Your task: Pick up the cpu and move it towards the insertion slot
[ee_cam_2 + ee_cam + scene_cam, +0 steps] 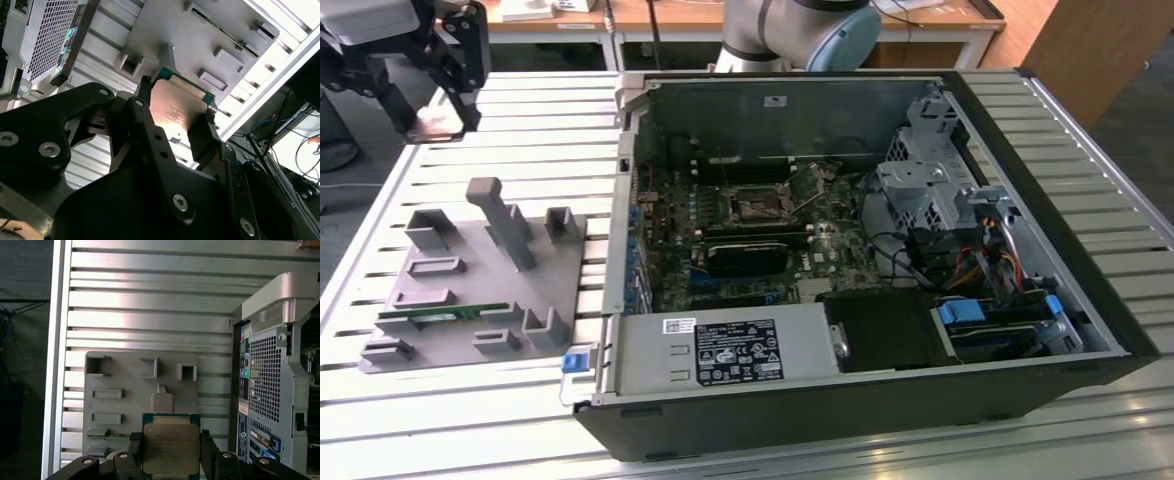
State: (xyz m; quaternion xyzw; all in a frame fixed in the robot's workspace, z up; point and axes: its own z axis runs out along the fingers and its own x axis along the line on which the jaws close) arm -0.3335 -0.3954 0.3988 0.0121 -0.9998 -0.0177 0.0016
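One slatted metal worktop [150,290] lies under the pincer [171,442] and carries everything else. An open computer case [881,250] is the biggest thing on it. It lies on its side, off to the exterior view's right of the pincer, with its perforated rear wall the part nearest to it. The board [720,230] inside the case faces up.

Next in size is a grey tray [135,390] of raised holders and pockets. It lies flat on the worktop below the pincer and beside the case.

In the exterior view the pincer hangs above the worktop, outside the case and near the tray's far end. Its two black fingers [134,447] are clamped on opposite edges of the cpu [171,452]. The cpu is lifted clear of the tray, its silver top facing the first wrist camera, with a thin green rim showing around it. In the second wrist view the metal face catches a warm reflection.

The slot [754,206] is a square metal-framed socket with a dark centre, set in the board. It is well apart from the pincer, inside the case.

A green memory stick [440,316] lies in a tray holder, below the pincer and apart from it.
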